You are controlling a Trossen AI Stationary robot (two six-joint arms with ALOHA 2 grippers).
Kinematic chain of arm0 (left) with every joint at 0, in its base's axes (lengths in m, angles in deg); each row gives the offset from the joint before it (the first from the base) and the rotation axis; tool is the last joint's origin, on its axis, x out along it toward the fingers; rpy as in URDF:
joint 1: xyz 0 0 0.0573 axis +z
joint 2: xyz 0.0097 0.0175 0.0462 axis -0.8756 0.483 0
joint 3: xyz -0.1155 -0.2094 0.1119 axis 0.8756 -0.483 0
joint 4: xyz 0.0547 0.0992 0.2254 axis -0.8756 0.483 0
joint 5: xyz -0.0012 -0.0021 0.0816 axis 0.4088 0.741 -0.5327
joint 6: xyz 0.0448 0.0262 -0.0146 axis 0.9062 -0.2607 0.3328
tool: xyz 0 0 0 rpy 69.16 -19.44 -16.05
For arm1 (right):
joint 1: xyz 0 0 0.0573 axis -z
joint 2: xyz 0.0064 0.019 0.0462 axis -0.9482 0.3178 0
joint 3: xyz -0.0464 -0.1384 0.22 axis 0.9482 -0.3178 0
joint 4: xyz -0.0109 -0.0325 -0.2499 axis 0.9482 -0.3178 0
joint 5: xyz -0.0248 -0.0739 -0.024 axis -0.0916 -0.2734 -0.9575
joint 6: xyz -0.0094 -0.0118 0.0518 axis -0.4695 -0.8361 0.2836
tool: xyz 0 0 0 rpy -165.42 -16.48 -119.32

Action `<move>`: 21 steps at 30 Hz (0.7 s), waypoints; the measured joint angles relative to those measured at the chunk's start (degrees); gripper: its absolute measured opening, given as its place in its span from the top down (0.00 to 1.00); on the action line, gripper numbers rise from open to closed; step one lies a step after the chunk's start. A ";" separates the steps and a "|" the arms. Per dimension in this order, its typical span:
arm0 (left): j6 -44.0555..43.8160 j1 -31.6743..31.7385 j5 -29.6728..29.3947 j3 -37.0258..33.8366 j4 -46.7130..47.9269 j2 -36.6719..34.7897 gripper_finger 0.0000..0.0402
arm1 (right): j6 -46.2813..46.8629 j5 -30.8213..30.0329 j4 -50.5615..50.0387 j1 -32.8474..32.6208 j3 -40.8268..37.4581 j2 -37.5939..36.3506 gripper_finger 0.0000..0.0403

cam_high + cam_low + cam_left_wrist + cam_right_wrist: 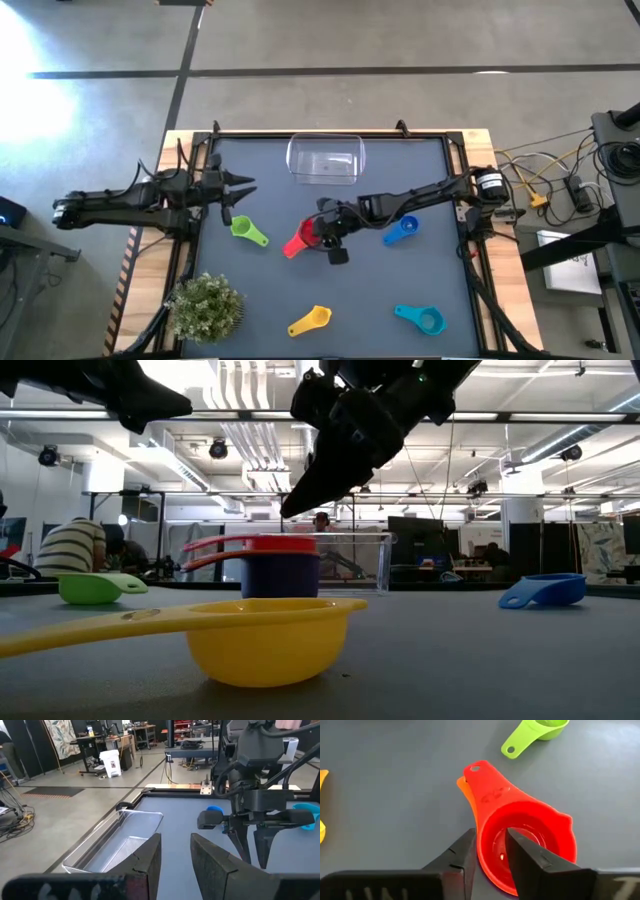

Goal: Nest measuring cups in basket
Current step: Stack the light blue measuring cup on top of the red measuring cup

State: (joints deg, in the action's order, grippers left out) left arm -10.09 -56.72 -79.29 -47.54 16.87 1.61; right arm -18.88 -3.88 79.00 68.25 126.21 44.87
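A red measuring cup (535,827) sits nested in an orange one (464,787), and both sit in a purple cup (280,575) that stands on the mat. My right gripper (490,837) hovers open just above this stack, slanting down. One finger is over the red bowl and the other is outside its rim; in the low view the fingertips (290,508) are clear of the cup. My left gripper (175,852) waits open and holding nothing at the table's left, near the clear basket (325,160), which stands at the far middle.
Loose cups lie on the mat: green (248,231) at left, blue (402,228) at right, yellow (311,321) and teal (420,318) near the front edge. A potted plant (205,308) stands at the near left corner.
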 joint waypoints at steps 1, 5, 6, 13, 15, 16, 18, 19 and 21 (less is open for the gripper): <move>-0.06 0.01 0.00 0.00 -0.01 0.26 0.79 | 0.01 0.00 0.00 0.00 0.00 0.00 0.74; -0.59 0.00 0.00 0.00 -0.01 1.20 0.79 | 0.32 -0.25 -0.76 0.00 0.00 0.00 0.72; -0.60 0.00 0.02 0.00 -0.01 1.45 0.79 | 0.33 -0.55 -1.23 0.00 0.00 -0.02 0.71; -0.61 0.01 0.03 0.00 -0.01 2.81 0.79 | 1.39 -0.34 -0.97 -0.11 -0.62 -1.39 0.71; -0.62 0.00 0.04 0.00 -0.01 2.90 0.79 | 1.74 0.60 2.04 -0.26 -1.27 -1.44 0.72; -0.63 -0.01 0.04 0.00 -0.01 2.97 0.79 | 1.83 1.51 2.98 -0.26 -1.67 -1.42 0.72; -1.03 0.01 0.04 0.00 -0.01 3.02 0.79 | 1.84 3.24 4.63 -0.26 -2.84 -1.42 0.74; -1.05 0.01 0.04 0.00 0.01 3.01 0.79 | 1.84 3.55 5.94 -0.26 -3.59 -1.43 0.74; -1.05 -0.01 0.05 0.00 0.00 3.07 0.79 | 2.36 4.06 8.48 -0.26 -5.66 -1.86 0.76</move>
State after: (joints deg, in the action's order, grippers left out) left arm -11.14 -56.73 -79.24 -47.54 16.87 4.68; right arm -16.52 0.18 87.47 67.99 120.55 43.02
